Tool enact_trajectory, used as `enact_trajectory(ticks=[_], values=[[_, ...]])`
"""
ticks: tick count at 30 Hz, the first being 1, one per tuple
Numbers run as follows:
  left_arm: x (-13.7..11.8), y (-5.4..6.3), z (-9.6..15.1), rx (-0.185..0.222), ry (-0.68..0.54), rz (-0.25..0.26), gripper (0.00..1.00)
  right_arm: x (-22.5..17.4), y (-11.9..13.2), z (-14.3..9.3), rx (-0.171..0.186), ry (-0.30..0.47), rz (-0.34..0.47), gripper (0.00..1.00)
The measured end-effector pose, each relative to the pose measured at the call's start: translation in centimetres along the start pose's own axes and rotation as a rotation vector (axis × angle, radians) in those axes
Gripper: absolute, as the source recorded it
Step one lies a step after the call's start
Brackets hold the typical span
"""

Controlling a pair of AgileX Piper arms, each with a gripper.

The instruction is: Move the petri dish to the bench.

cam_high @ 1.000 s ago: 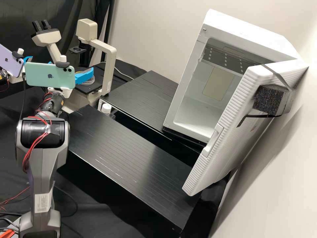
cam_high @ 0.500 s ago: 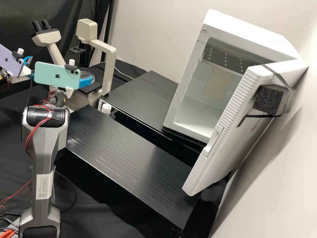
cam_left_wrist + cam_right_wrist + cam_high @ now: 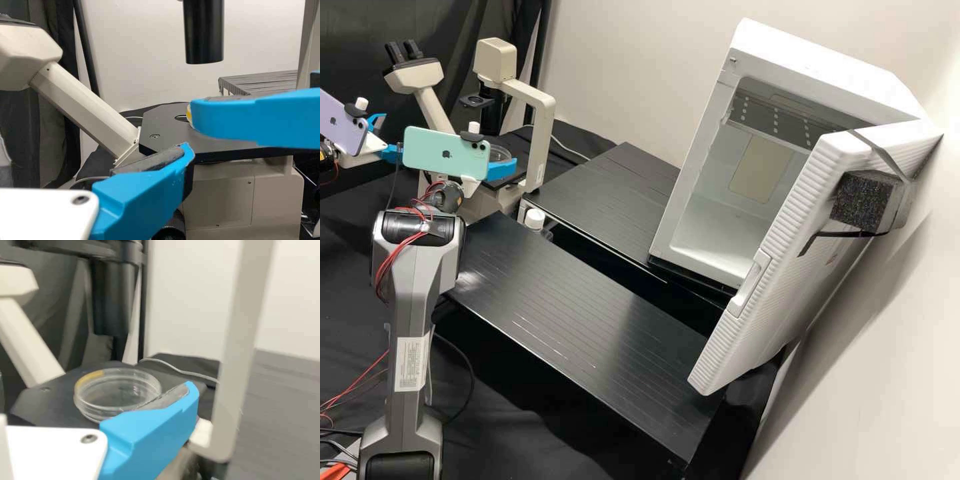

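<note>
In the high view my left gripper [image 3: 387, 137] is at the far left, fingers apart. Beside the clear petri dish [image 3: 500, 155] is my right gripper [image 3: 503, 169], partly behind the green phone. The dish rests on the microscope's black stage [image 3: 495, 181]. In the left wrist view, my left gripper [image 3: 186, 150] shows one finger below the stage; a finger of the other gripper covers most of the dish, leaving its yellow mark [image 3: 189, 113]. My right gripper [image 3: 189, 392] shows one finger in front of the rim of the dish [image 3: 117, 392] in the right wrist view. The black bench [image 3: 587, 287] lies to the right.
The microscope's pale column [image 3: 540, 143] stands just right of the dish. A white incubator [image 3: 733, 200] has its door [image 3: 767, 287] swung wide at the right. A white-capped bottle [image 3: 535, 219] stands between the two black bench tops. Loose cables hang by the near arm.
The right arm has moved right across the high view, with its blue finger now farther right beside the dish. The dish and the left arm look still.
</note>
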Motion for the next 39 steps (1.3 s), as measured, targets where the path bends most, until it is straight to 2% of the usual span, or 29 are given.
enact_trajectory(ticks=[1, 5, 11, 17, 24, 28, 33, 39], values=[[0.0, 0.0, 0.0, 0.000, 0.000, 0.000, 1.00, 0.0, 0.0, 0.0, 0.023, 0.002, 0.005, 1.00], [0.0, 0.0, 0.0, 0.000, 0.000, 0.000, 1.00, 0.1, 0.1, 0.1, 0.070, 0.019, 0.046, 1.00], [0.0, 0.0, 0.0, 0.000, 0.000, 0.000, 1.00, 0.4, -0.4, -0.5, 0.116, 0.022, 0.064, 1.00], [0.0, 0.0, 0.0, 0.000, 0.000, 0.000, 1.00, 1.5, -1.0, -0.7, 0.086, 0.003, 0.086, 1.00], [0.0, 0.0, 0.0, 0.000, 0.000, 0.000, 1.00, 2.6, -1.7, -0.1, 0.048, -0.067, 0.070, 1.00], [0.0, 0.0, 0.0, 0.000, 0.000, 0.000, 1.00, 2.9, -2.3, 0.3, 0.051, -0.088, 0.034, 1.00], [0.0, 0.0, 0.0, 0.000, 0.000, 0.000, 1.00, 3.2, -2.1, -0.1, 0.054, -0.089, 0.031, 1.00], [0.0, 0.0, 0.0, 0.000, 0.000, 0.000, 1.00, 3.7, -1.4, -0.9, 0.027, -0.074, 0.050, 1.00]])
